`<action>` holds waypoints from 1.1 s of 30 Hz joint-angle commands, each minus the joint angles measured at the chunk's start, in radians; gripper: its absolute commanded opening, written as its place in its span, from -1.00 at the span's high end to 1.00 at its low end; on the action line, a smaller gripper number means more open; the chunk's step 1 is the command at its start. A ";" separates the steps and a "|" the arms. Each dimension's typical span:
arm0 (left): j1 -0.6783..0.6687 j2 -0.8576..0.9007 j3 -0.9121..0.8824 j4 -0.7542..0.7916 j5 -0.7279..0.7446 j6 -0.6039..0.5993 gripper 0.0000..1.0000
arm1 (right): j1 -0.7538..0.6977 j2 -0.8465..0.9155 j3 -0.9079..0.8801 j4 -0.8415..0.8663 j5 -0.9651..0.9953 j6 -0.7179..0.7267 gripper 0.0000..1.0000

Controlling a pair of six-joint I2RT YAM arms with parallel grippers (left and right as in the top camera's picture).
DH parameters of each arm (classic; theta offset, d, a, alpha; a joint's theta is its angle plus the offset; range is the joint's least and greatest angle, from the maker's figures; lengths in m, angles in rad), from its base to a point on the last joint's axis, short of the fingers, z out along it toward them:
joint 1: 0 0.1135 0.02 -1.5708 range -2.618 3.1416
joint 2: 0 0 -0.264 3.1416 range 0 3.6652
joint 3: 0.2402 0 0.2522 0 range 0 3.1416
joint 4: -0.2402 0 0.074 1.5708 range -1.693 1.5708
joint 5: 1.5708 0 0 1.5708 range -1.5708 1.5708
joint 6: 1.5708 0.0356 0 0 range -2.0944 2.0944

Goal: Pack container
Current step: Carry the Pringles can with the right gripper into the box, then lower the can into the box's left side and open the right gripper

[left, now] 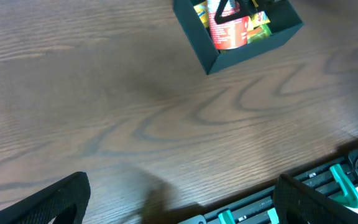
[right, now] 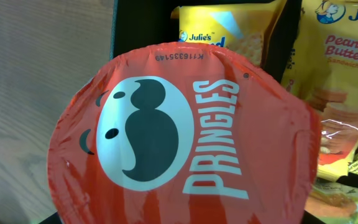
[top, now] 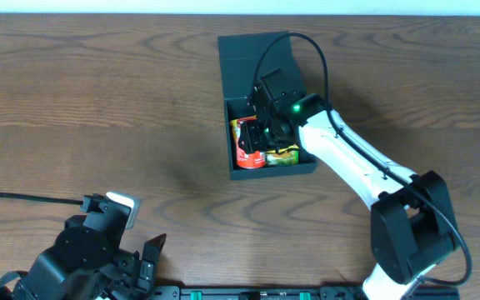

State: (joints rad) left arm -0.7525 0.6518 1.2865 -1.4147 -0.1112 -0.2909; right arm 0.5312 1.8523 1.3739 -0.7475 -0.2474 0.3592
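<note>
Right pincer (top: 262, 133) clamped half-wide on Pringles can (top: 245, 152) inside container (top: 273, 171); risks tipping onto snack packets (top: 283, 156) if released tilted.

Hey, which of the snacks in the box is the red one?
The Pringles can, upright under the right gripper; the Julie's packets beside it are yellow.

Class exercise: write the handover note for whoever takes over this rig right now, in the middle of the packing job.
Left gripper: open, idle, far from the container.
Right gripper: shut on the red Pringles can, down inside the container.
Done: yellow Julie's packets lie in the container; lid flap is open.
Left: release the can, withdraw, probably close the flap.
</note>
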 commanded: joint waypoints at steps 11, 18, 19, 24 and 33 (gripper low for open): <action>0.004 -0.004 -0.007 -0.018 0.004 0.007 -0.91 | -0.006 0.092 0.020 -0.012 -0.014 0.006 -0.11; 0.004 -0.004 -0.007 -0.021 -0.001 0.008 -0.91 | -0.006 0.132 0.020 -0.005 -0.014 -0.006 -0.19; 0.004 -0.004 -0.007 -0.021 -0.001 0.008 -0.91 | -0.006 0.140 0.020 -0.002 -0.010 -0.009 -0.20; 0.004 -0.004 -0.007 -0.022 -0.001 0.008 -0.91 | -0.006 0.164 0.020 0.000 0.014 -0.023 -0.48; 0.004 -0.004 -0.007 -0.030 -0.001 0.008 -0.91 | -0.007 0.132 0.030 -0.022 0.019 -0.054 -0.75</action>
State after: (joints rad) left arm -0.7525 0.6518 1.2865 -1.4368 -0.1112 -0.2909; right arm 0.5312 2.0136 1.3991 -0.7589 -0.2428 0.3355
